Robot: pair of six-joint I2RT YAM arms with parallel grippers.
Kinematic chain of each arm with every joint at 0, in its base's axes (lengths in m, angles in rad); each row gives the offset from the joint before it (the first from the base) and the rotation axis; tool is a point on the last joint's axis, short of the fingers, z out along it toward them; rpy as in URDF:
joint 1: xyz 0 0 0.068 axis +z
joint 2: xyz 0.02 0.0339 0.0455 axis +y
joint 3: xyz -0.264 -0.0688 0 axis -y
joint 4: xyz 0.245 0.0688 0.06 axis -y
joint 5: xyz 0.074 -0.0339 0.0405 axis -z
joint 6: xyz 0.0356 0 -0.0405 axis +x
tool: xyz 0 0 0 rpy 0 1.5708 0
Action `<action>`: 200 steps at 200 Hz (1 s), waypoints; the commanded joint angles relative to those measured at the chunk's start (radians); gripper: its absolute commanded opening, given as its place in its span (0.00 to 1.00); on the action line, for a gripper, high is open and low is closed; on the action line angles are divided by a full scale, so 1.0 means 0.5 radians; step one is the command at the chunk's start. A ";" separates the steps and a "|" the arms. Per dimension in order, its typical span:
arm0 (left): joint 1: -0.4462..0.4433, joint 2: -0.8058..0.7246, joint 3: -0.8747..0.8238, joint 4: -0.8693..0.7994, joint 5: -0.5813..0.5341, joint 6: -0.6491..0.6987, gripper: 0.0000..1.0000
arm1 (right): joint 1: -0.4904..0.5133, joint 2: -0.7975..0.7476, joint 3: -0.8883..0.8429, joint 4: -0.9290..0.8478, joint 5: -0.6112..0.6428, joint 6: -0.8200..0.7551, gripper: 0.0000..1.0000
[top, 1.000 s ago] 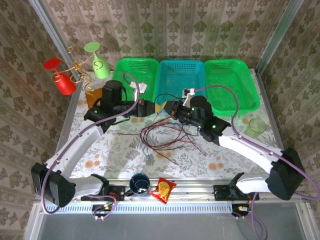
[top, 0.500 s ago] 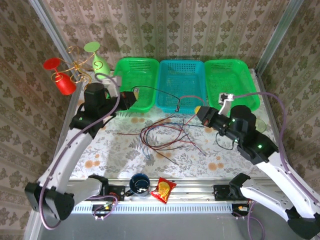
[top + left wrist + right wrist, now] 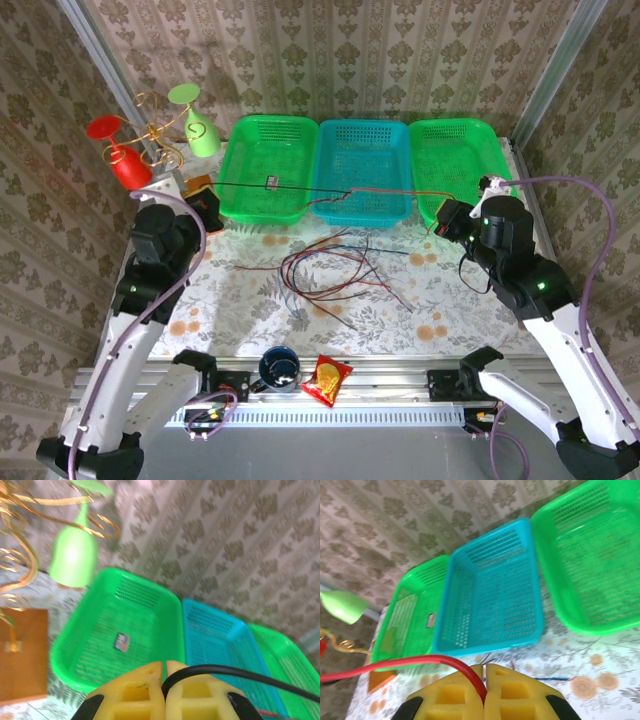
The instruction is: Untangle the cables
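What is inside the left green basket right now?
A small rectangular tag lies on the floor of the left green basket. In the top view a taut black cable crosses over its near part; the thin strip of floor beneath it is covered.

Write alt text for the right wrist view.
The right gripper is shut on a red cable that runs off left. Beyond stand a green basket, a blue basket and a second green basket in a row.
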 commanded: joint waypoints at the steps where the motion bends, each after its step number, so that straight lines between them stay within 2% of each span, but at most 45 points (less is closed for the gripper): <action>1: 0.023 -0.193 -0.085 0.183 -0.556 0.046 0.00 | -0.046 -0.055 0.051 -0.045 0.416 -0.020 0.00; 23: 0.022 -0.321 -0.190 0.344 -0.792 0.066 0.00 | -0.055 -0.097 0.033 -0.020 0.597 0.038 0.00; 51: 0.022 -0.389 -0.225 0.402 -0.980 0.107 0.00 | -0.066 -0.170 -0.003 0.043 0.815 0.076 0.00; 86: 0.022 -0.494 -0.302 0.479 -1.237 0.107 0.00 | -0.108 -0.204 0.009 0.167 1.008 -0.095 0.00; 129: 0.025 -0.612 -0.408 0.541 -1.543 0.070 0.00 | -0.202 -0.161 -0.017 0.294 1.057 -0.260 0.00; 150: 0.025 -0.663 -0.499 0.636 -1.728 0.146 0.00 | -0.294 -0.071 0.020 0.356 1.042 -0.343 0.00; 179: 0.031 -0.689 -0.533 0.606 -1.915 0.145 0.00 | -0.503 0.034 0.116 0.353 0.972 -0.273 0.00; 200: 0.040 -0.686 -0.533 0.486 -2.053 0.036 0.00 | -0.627 0.081 0.155 0.320 0.930 -0.153 0.00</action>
